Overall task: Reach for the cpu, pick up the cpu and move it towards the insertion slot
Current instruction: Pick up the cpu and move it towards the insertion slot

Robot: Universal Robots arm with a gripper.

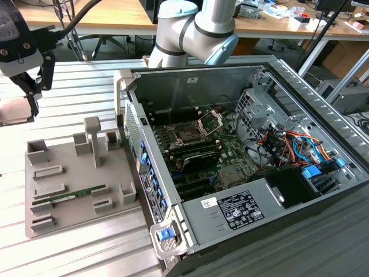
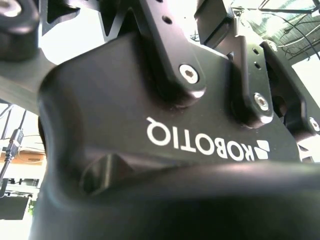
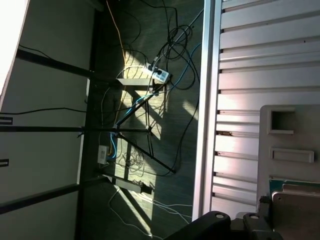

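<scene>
Over by the worktop's left edge in the exterior view, the gripper hangs above the slats, beyond the grey tray, with the cpu right against it — a pale square, flat face turned outward. Whether the jaws are pinching it, I cannot tell. In the first wrist view the cpu shows a teal rim near the tray's corner. The insertion slot sits well apart — inside the open computer case, its metal frame swung up. A green memory stick lies on the tray.
</scene>
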